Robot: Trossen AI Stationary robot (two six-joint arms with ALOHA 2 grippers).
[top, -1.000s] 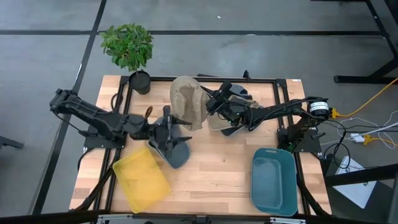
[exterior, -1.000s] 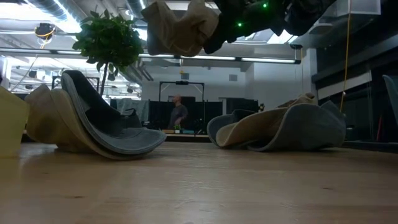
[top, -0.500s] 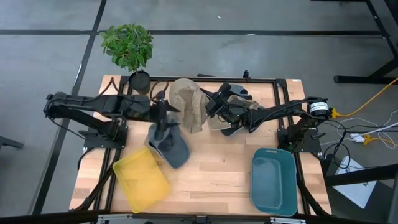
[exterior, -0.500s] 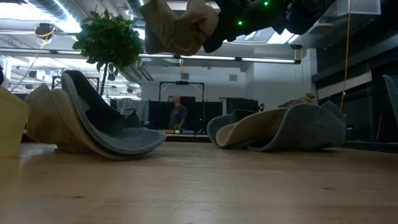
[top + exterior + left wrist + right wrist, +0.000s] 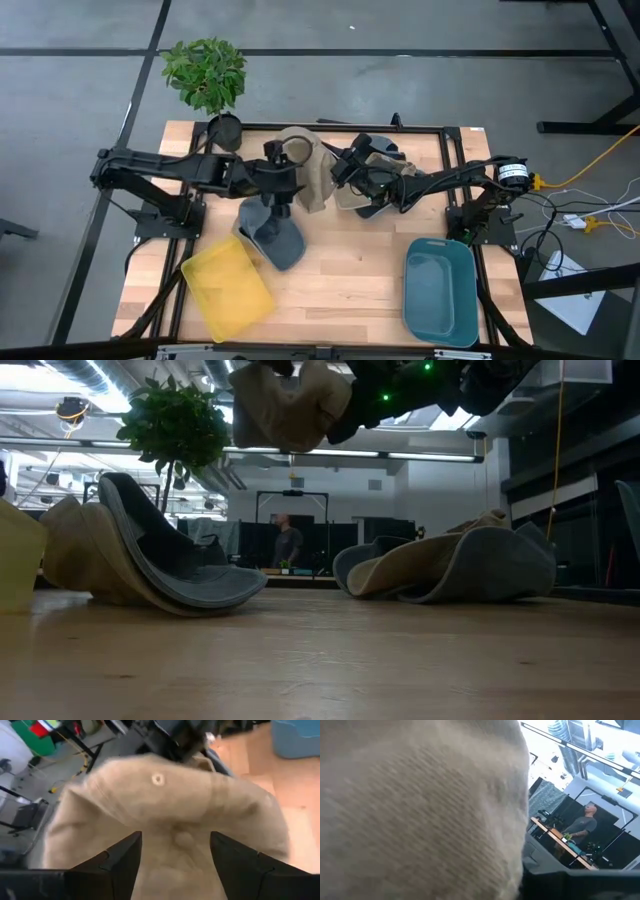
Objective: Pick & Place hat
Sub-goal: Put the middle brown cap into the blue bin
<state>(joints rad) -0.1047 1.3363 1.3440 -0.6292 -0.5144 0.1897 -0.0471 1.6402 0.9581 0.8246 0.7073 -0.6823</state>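
Note:
A tan hat [image 5: 305, 170] hangs in the air above the table's far middle, held by my right gripper [image 5: 338, 168]; in the low view the hat [image 5: 290, 405] shows high up. My left gripper [image 5: 283, 165] is open at the hat's left side. In the left wrist view its two fingers stand apart right below the tan hat [image 5: 170, 805]. Tan cloth [image 5: 415, 810] fills the right wrist view. A grey hat [image 5: 277, 238] leans on another tan one [image 5: 70, 555] on the table below. My right gripper holds the tan hat by its right-hand edge [image 5: 326, 175], coming level from the table's right. The hat is lifted clear and droops beside the fingers. The cloth itself hides the pinch in the right wrist view. My left gripper: I cannot tell whether its open fingers [image 5: 122, 862] touch the hat.
A pile of grey and tan hats [image 5: 372, 200] lies under the right arm. A yellow bin [image 5: 226, 290] sits at the near left and a teal bin [image 5: 440, 292] at the near right. A potted plant [image 5: 207, 75] stands at the far left corner. A man shows in the room behind.
My left gripper has left the grey hat on the table, sunk a little, and swung toward the far edge until it reached the tan hat's left side. The tan hat has stayed aloft in my right gripper, barely shifting.

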